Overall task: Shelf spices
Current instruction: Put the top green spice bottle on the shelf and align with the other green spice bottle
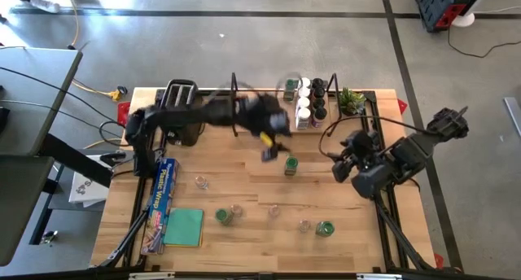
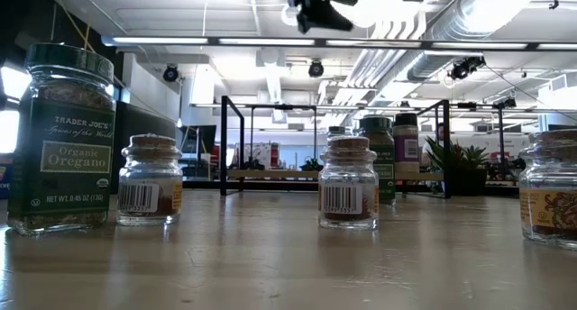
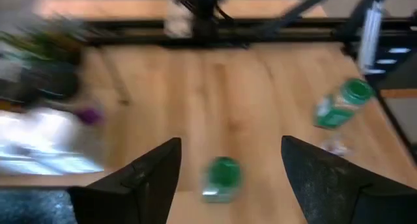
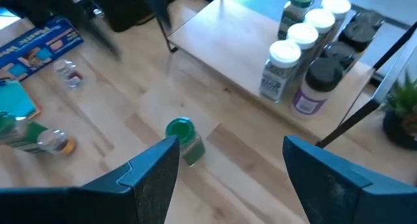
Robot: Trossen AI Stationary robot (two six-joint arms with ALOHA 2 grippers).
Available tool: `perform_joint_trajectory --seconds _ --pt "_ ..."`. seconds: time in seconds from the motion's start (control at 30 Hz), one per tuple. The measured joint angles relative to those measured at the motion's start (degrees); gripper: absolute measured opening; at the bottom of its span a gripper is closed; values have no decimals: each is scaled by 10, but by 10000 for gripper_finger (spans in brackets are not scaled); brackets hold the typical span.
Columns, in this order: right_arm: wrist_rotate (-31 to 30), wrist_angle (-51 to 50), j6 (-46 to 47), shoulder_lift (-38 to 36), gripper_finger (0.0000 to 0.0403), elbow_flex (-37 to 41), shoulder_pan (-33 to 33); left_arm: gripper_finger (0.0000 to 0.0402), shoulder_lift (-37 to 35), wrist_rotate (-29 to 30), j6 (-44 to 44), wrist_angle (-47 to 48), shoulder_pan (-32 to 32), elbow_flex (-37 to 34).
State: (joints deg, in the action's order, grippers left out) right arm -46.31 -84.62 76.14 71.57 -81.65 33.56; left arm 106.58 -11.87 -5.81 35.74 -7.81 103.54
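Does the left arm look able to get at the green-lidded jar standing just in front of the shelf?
Probably yes. The left gripper hangs open above the green-lidded jar, which stands alone on bare table clear of the shelf.

In the high view the left arm's dark gripper (image 1: 273, 146) is a blur beside the low wooden shelf with black metal frames (image 1: 260, 101), so its fingers cannot be made out there. In the left wrist view the things on that shelf are only smears. The rightmost clear glass jar (image 2: 552, 188) in the low view is cut by the edge.
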Motion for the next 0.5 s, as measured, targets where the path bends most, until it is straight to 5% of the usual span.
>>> perform_joint_trajectory --seconds 0.2,0.5 --pt "5 0 39 0 268 0 28 262 36 7 23 -128 64 -104" --pt "14 0 61 1 268 0 40 303 74 72 11 -138 75 -121"
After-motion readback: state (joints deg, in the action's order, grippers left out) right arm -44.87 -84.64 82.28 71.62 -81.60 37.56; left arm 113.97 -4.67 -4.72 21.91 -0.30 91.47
